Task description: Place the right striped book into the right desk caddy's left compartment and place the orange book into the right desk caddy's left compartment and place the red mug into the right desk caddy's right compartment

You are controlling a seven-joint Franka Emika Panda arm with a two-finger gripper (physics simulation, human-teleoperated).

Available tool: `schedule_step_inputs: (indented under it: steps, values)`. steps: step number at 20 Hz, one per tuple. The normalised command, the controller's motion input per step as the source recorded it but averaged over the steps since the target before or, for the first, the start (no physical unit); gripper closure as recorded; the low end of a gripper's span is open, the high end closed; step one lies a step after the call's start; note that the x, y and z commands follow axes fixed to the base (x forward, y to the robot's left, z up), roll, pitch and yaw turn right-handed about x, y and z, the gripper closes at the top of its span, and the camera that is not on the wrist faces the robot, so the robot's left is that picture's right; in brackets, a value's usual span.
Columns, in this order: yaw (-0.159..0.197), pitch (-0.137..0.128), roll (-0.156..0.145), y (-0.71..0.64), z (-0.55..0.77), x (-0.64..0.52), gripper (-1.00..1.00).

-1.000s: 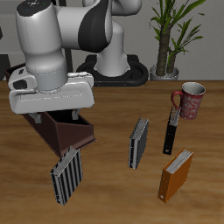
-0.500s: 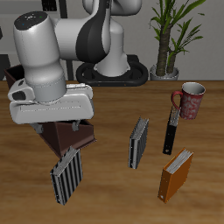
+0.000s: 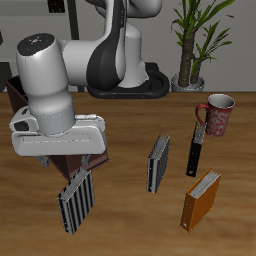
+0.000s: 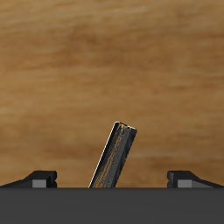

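Fingers: the two dark fingertips (image 4: 39, 178) are spread wide and hold nothing.
Gripper: the grey gripper (image 3: 62, 162) hangs over the thin black-and-grey striped book (image 3: 74, 201).
Book: it stands on edge on the brown wooden table (image 3: 130, 215), at 6 o'clock from the dark maroon box-shaped desk caddy (image 3: 88, 160).
Do it well: I think the fingers should go straight down, one on each cover, then squeeze softly.

1. The gripper (image 3: 70, 165) hangs right over the right striped book (image 3: 75, 199), fingers spread to either side of its top edge, with bare wood all round in the wrist view.
2. The right desk caddy (image 3: 85, 152) sits just behind (mostly hidden by the arm).
3. The darker striped book (image 3: 158, 163), black book (image 3: 196, 150), orange book (image 3: 200, 199) and red mug (image 3: 217, 114) stand well apart, with open table (image 3: 125, 215) between.
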Motion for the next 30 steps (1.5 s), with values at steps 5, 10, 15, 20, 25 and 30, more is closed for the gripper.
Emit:
schedule_step_inputs:
  steps: [5,10,15,20,25,30]
  values:
    - [-0.018,0.007,0.007,0.05,-0.33,0.09,-1.0]
    - [-0.033,0.007,-0.006,-0.14,-0.25,0.1,-1.0]
    - [-0.028,0.01,-0.018,-0.1,-0.16,0.05,-1.0]
    - [-0.02,0.017,-0.005,0.05,-0.22,0.03,-1.0]
    - [-0.041,0.021,0.016,0.07,-0.23,0.02,-1.0]
    - [-0.01,0.033,0.001,0.09,-0.24,0.02,1.0]
